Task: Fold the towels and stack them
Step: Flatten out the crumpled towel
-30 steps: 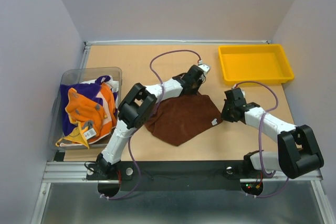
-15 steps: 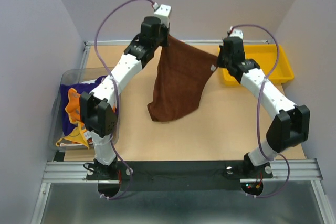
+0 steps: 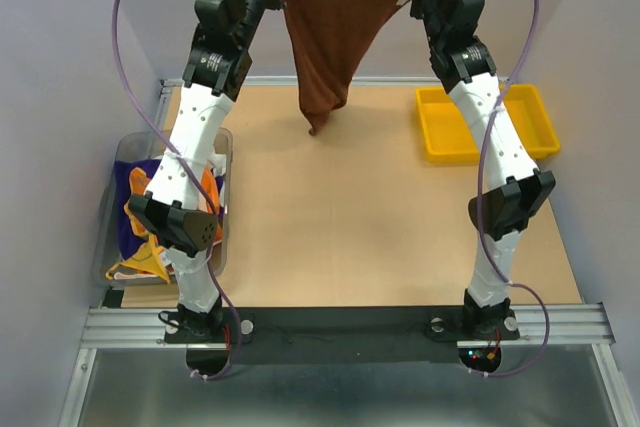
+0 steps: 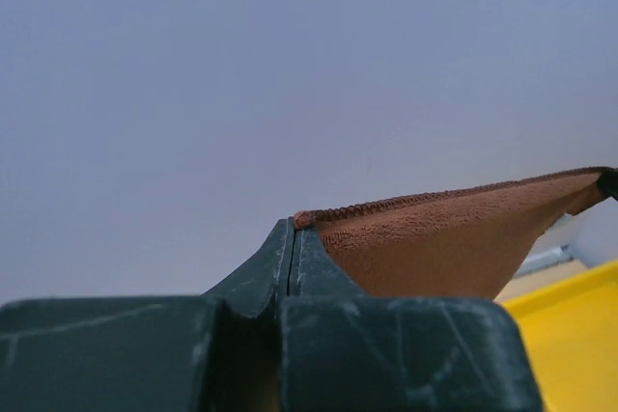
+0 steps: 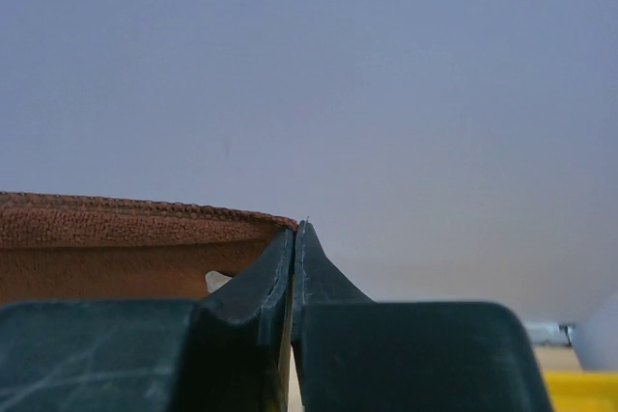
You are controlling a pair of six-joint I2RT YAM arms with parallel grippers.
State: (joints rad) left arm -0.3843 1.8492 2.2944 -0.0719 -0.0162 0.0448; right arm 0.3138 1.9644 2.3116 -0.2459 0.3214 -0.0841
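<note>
Dark brown towel (image 3: 328, 37); yellow tray (image 3: 487, 122); tan table (image 3: 350, 217)

One brown towel (image 3: 330, 37), one yellow tray (image 3: 487, 123), one clear bin (image 3: 222, 137), two arms (image 3: 195, 127).

Shallow yellow plastic tray (image 3: 487, 125) on light wooden desk (image 3: 350, 227), far right corner. Clear plastic bin (image 3: 222, 143) at desk's left edge, well apart from tray.

Hung as soft, matt, napped cloth with a stitched hem: brown towel (image 3: 330, 32). Showed scuffed dark plastic: left gripper (image 4: 292, 238). Gleamed as smooth glossy plastic: yellow tray (image 3: 487, 123).
</note>
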